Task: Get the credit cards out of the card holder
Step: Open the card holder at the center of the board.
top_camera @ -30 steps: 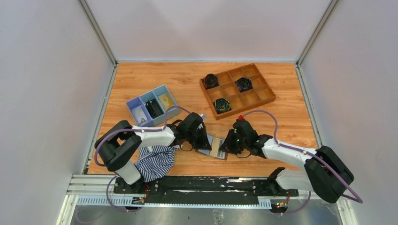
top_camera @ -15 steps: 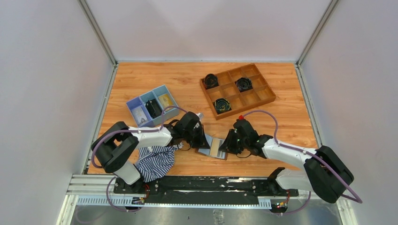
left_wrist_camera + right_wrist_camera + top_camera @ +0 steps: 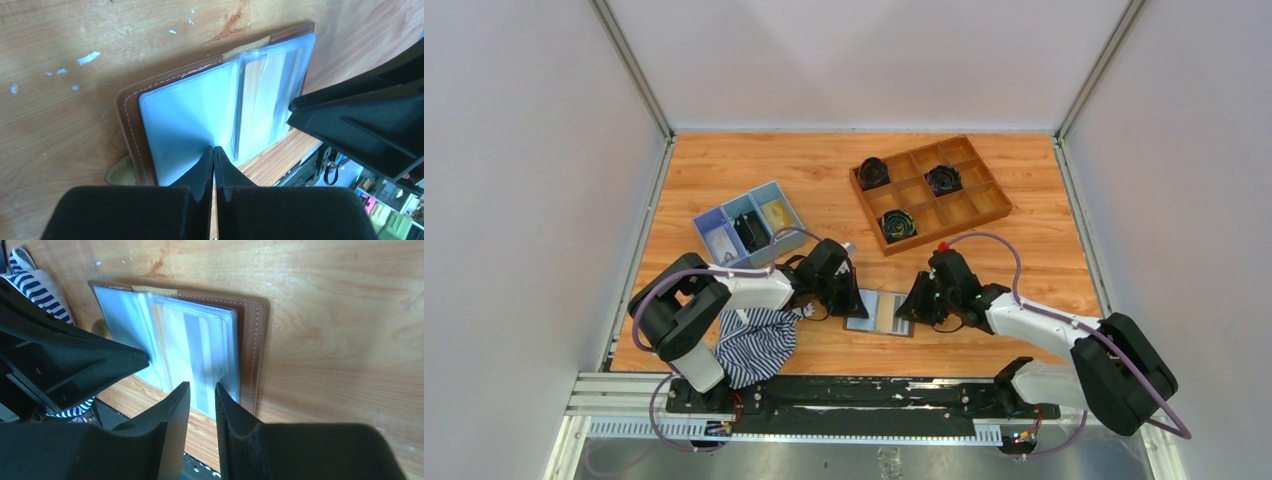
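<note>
Left gripper (image 3: 213,148): tips pressed together, touching the left sleeve (image 3: 185,117).
Right gripper (image 3: 202,386): tips a little apart, over the right sleeve (image 3: 200,340).
Card holder (image 3: 879,312): open flat on the table (image 3: 1024,210), near middle, between both grippers.
Writing: too blurry to read.

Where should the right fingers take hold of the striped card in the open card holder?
Probably at the striped card's edge nearest the right fingers, coming in low along the table: the card holder lies open and flat, with the shut left fingers on its other page.
</note>
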Tool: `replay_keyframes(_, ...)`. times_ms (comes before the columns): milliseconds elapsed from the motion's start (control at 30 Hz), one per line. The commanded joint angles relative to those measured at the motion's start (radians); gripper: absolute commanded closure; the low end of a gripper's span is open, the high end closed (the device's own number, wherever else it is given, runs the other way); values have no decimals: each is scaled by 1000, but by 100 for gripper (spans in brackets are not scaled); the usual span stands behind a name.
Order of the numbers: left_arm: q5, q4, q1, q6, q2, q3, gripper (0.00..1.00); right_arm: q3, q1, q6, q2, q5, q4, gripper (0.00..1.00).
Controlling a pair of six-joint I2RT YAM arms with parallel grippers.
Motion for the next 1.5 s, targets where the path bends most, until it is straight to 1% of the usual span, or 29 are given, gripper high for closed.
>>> replay_keyframes(0, -21, -44, -32, 0, 36, -3, 100, -23, -67, -78, 43, 49, -126, 70)
replay_keyframes(133, -3, -44, -83, -35, 35, 15, 100, -19, -121, -119, 54, 27, -120, 70)
replay_keyframes(267, -7, -49, -87, -33, -20, -1, 100, 4, -172, -169, 54, -19, -119, 70)
replay_keyframes(433, -41, -192, -64, 40, -52, 67, 99, 44, -176, -205, 43, -77, -132, 71)
replay_keyframes(633, -35, -212, -62, 41, -99, 123, 96, 68, -176, -201, -28, -105, -174, 71)
replay_keyframes(767, -18, -192, -63, 23, -112, 162, 92, 72, -176, -185, -66, -121, -180, 70)
replay_keyframes(867, 31, -102, -63, -36, -100, 159, 90, 84, -176, -182, -72, -127, -179, 70)
replay_keyframes(933, 44, -84, -74, -53, -78, 175, 88, 94, -176, -182, -71, -131, -178, 70)
replay_keyframes(1067, 33, -84, -78, -67, -24, 192, 79, 104, -175, -181, -46, -147, -152, 69)
replay_keyframes(1233, 2, -52, -78, -90, 22, 166, 72, 83, -175, -185, 11, -164, -111, 70)
replay_keyframes(1467, -26, -25, -77, -119, 70, 117, 70, 44, -175, -190, 72, -167, -58, 70)
